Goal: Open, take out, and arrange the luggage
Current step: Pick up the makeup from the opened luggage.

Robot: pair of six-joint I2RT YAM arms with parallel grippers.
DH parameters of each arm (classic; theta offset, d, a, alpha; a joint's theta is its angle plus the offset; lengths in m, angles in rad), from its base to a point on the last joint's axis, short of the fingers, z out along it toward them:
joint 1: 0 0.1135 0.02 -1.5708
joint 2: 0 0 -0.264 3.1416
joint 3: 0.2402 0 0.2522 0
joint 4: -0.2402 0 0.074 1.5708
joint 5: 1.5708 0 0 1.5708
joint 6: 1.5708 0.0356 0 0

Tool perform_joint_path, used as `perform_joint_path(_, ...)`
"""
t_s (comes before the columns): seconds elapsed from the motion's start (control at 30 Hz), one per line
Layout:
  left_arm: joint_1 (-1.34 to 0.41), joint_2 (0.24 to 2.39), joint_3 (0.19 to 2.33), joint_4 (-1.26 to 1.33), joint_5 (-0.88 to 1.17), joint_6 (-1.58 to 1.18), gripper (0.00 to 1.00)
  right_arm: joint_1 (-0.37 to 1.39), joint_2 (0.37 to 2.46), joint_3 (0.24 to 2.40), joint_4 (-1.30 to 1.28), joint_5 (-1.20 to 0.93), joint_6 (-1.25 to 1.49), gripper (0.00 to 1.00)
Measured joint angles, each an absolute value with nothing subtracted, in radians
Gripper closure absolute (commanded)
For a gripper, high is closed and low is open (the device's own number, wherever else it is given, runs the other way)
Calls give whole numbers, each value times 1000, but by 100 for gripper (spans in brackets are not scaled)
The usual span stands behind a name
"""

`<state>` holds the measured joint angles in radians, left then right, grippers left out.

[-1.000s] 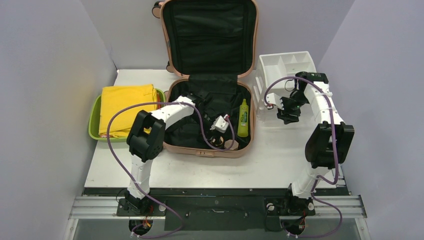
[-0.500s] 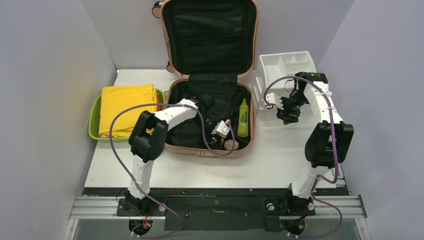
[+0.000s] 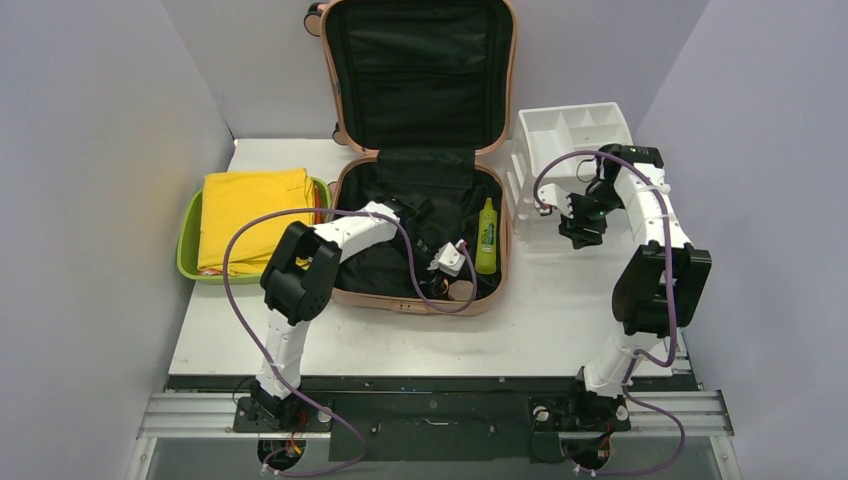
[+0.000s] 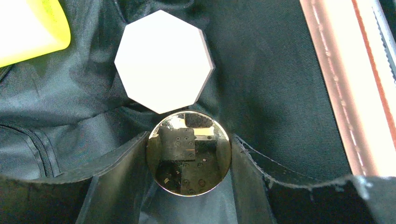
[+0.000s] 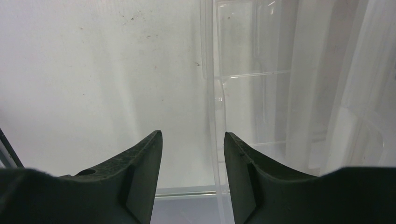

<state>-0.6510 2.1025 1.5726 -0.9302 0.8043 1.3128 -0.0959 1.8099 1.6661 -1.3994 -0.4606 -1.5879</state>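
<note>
Firstly, at the left a green tub (image 3: 187,240) holds a folded yellow cloth (image 3: 250,215). Next to it, in the middle of the table (image 3: 500,340), stands the pink suitcase (image 3: 400,299), open, its lid upright against the back wall. The left gripper (image 4: 188,137) is down inside the front right corner of the lower half. Its fingers (image 4: 126,172) press on both sides of a shiny gold disc (image 4: 188,161). A white eight-sided piece (image 4: 164,61) touches the disc, and a yellow-green bottle (image 3: 487,237) lies near. At the right, the right gripper (image 5: 193,135) hangs half open and empty over the table, beside a clear tray (image 5: 261,93). A white organizer (image 3: 570,130) stands behind.
</note>
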Motion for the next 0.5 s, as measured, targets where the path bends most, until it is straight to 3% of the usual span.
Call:
perform_joint_path(0.23, -615, 2103, 1593, -928, 817, 1228, 65, -119, 1809, 1653, -1408, -457, -1632, 53)
perform_joint_path(0.5, -546, 2100, 1717, -950, 853, 1137, 64, -118, 1822, 1656, -1401, -445, -1654, 68)
